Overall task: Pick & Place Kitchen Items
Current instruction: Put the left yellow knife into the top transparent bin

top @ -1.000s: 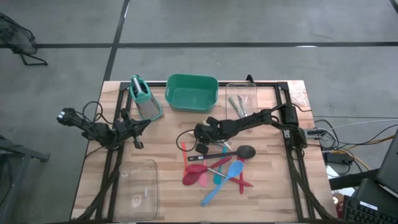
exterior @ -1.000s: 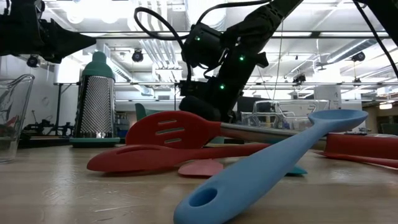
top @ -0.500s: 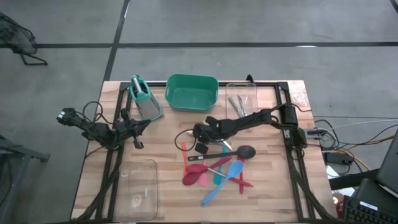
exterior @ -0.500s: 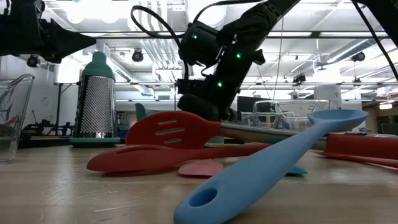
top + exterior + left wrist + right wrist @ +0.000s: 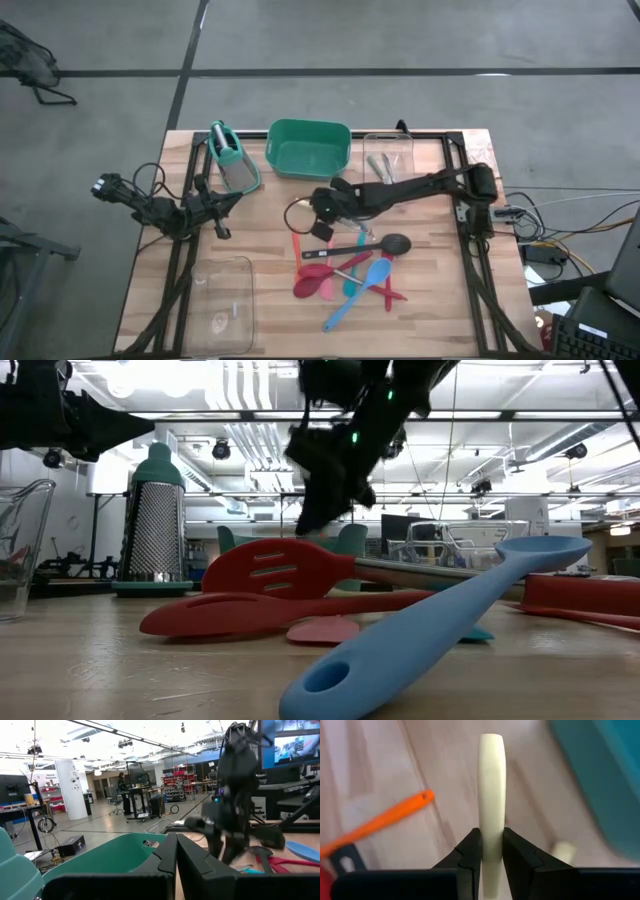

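Several silicone utensils lie in a pile on the wooden table: a blue spoon [image 5: 358, 292] [image 5: 440, 622], a red slotted spatula [image 5: 280, 568], red spoons [image 5: 312, 284] and a black ladle [image 5: 384, 246]. My right gripper [image 5: 322, 216] [image 5: 322, 510] hangs above the pile's far left side, shut on a cream-handled tool [image 5: 491, 780]. An orange tool [image 5: 380, 822] lies on the table below it. My left gripper [image 5: 222, 210] [image 5: 176, 851] waits shut and empty at the table's left, near the grater. My right gripper pinches the cream handle [image 5: 491, 815] between its two fingers [image 5: 470, 851]. The handle runs along the fingers and sticks out past their tips. The tool is lifted clear of the table; its other end is hidden behind the gripper.
A green tub [image 5: 308, 148] stands at the back middle, with a metal grater with a teal handle [image 5: 232, 158] to its left. A clear bin [image 5: 390, 158] with utensils stands at the back right. Another clear bin [image 5: 222, 300] sits at the near left.
My right gripper has risen from the pile's far side with the cream-handled tool and shifted a little toward the far edge, tipping as it went. The tool is now clear of the table. The other utensils lie where they were.
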Available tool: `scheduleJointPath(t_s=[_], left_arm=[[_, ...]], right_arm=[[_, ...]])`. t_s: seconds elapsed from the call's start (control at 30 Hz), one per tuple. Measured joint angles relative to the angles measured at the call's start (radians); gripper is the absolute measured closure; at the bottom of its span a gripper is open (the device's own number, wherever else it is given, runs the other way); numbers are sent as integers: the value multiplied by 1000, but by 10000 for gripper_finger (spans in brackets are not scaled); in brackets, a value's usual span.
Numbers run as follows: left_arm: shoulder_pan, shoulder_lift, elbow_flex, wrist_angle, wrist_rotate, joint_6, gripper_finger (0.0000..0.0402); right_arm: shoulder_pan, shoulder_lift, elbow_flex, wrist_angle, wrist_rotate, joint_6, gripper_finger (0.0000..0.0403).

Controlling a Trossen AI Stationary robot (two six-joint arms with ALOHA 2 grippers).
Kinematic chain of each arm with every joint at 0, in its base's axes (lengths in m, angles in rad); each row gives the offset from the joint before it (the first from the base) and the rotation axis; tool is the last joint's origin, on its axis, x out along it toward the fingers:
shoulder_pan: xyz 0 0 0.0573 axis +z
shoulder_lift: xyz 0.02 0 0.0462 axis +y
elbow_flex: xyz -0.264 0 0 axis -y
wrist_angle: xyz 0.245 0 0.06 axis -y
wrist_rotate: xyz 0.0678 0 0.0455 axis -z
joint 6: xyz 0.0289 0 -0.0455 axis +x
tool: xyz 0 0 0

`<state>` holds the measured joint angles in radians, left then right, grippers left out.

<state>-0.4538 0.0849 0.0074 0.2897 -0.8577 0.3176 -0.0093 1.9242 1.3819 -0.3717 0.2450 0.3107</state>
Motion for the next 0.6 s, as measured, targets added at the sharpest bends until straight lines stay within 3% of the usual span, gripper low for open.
scheduleJointPath(t_s=[0.37, 0.6], left_arm=[[0, 0, 0, -2, 0, 0, 390], [0, 0, 0, -1, 0, 0, 390]], right_arm=[[-6, -222, -5, -303, 373, 94, 348], [-37, -300, -48, -462, 515, 215, 342]])
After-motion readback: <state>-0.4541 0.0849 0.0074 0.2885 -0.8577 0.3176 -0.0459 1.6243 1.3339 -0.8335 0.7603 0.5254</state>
